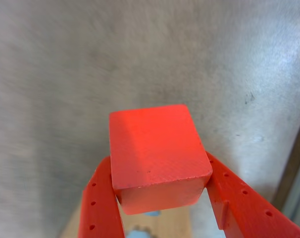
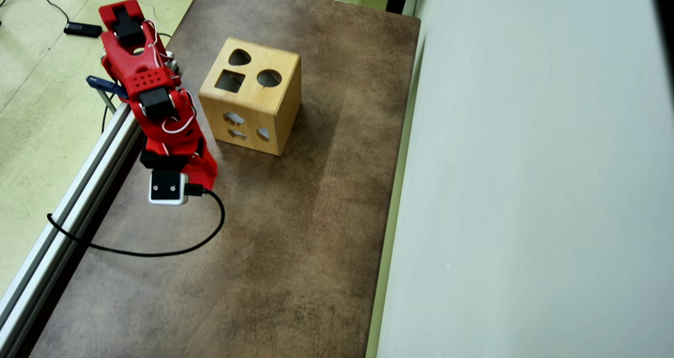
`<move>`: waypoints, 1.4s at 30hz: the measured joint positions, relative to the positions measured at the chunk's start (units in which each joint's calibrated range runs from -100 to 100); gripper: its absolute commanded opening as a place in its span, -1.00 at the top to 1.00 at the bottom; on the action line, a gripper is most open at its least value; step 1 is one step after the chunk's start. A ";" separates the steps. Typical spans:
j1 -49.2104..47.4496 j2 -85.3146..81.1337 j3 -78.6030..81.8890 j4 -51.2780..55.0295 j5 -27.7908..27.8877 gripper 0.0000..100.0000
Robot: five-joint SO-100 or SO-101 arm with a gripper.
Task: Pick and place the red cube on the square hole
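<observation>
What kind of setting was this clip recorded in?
Probably a lab or workshop bench rather than a home: a bare brown table with an aluminium rail along its edge, a red arm, a wooden shape-sorter box as test prop, and cables over a pale green floor.

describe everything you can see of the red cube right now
The red cube is a small, bright red block with matte faces and slightly worn edges; a tiny dark speck marks its broad upper face. In the wrist view it is clamped between the two red, hole-dotted fingers of the gripper, which press its left and right sides. It hangs above the blurred brownish-grey table, touching nothing else. The overhead view does not show it; the arm hides it.
</observation>
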 measured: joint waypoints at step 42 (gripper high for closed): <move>-24.43 -32.29 -11.02 17.35 -18.90 0.96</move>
